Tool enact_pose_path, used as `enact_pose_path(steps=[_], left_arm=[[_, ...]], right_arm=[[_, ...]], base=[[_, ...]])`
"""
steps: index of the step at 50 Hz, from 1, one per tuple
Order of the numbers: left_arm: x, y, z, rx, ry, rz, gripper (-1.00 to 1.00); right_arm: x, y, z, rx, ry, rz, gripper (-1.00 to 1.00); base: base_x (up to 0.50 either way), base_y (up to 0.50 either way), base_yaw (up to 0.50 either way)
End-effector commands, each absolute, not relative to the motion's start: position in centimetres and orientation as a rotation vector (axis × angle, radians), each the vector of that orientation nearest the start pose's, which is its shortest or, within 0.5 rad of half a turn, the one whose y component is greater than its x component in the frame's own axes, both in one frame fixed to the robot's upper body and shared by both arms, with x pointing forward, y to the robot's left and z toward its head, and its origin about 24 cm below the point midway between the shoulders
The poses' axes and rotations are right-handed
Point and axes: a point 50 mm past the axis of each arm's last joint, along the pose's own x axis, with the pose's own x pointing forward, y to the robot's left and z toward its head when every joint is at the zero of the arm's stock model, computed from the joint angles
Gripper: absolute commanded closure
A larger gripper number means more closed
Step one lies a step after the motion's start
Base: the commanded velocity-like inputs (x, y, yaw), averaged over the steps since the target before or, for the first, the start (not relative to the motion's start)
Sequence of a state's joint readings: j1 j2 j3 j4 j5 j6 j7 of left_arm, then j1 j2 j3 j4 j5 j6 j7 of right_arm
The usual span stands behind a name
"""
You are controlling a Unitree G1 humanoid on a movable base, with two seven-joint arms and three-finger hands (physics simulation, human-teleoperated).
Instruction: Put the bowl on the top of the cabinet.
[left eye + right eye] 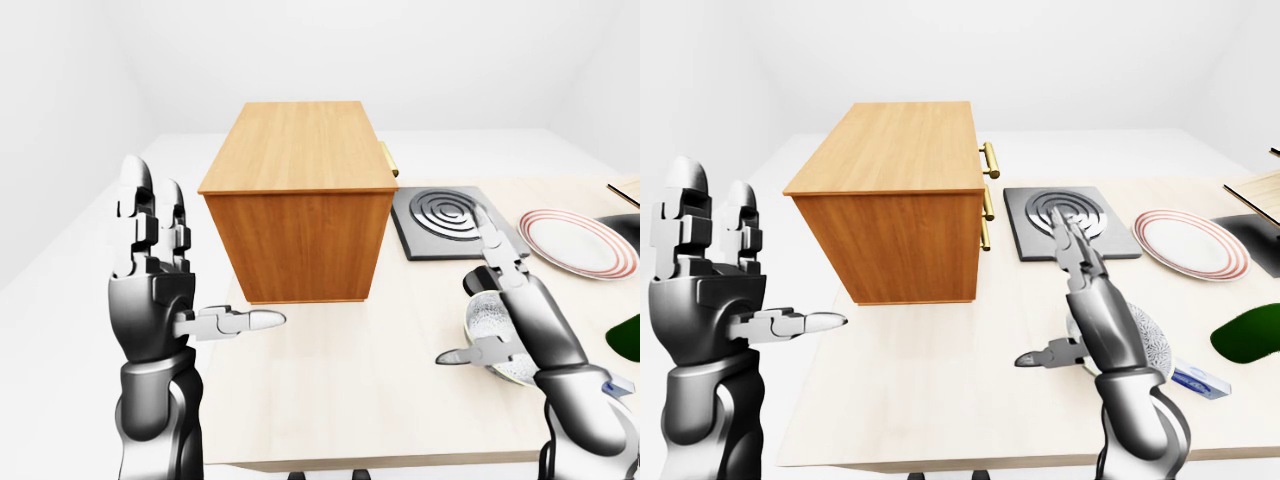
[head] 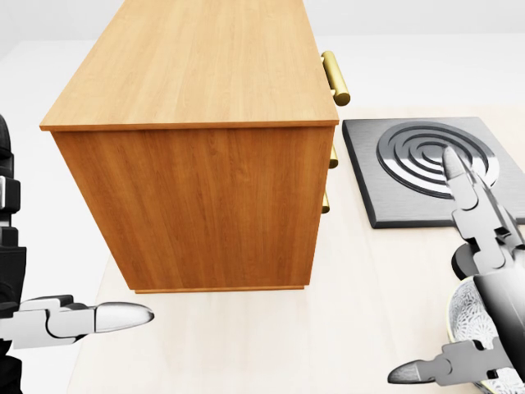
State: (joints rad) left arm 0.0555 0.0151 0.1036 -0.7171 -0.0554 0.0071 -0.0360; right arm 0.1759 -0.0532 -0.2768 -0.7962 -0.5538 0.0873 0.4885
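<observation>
The bowl [image 1: 492,322], pale and speckled, sits on the light table at lower right of the left-eye view, partly hidden by my right hand; it also shows in the right-eye view [image 1: 1158,345]. My right hand [image 1: 468,292] is open, its fingers [image 1: 497,250] stretched straight and its thumb out, with the palm above and in front of the bowl and not closed round it. The wooden cabinet [image 1: 298,215] with brass handles stands at centre, its flat top [image 1: 297,143] bare. My left hand [image 1: 195,265] is open and empty, held upright at the left, below the cabinet's left corner.
A dark square hob with spiral rings [image 1: 448,222] lies right of the cabinet. A red-rimmed plate [image 1: 575,243] lies further right. A green object [image 1: 1246,334] and a small blue item [image 1: 1200,382] lie beside the bowl. The table's edge [image 1: 380,462] runs along the bottom.
</observation>
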Motion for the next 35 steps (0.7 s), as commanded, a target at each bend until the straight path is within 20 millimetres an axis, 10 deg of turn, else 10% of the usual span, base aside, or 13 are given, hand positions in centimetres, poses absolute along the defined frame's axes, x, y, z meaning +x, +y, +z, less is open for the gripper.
enact_pose_path(steps=[1,35], left_arm=[[19.9,17.1,18.6,0.020,-0.658,0.049,-1.00],[19.6,16.7,18.7,0.020,-0.654,0.022,-1.00]], right_arm=[[17.5,-20.8,16.2,-0.881,-0.169,0.010,-1.00],[14.9,-23.5,13.9,-0.960,0.022,-0.030,-1.00]], base=[[0.00,0.00,0.00],[0.00,0.00,0.00]])
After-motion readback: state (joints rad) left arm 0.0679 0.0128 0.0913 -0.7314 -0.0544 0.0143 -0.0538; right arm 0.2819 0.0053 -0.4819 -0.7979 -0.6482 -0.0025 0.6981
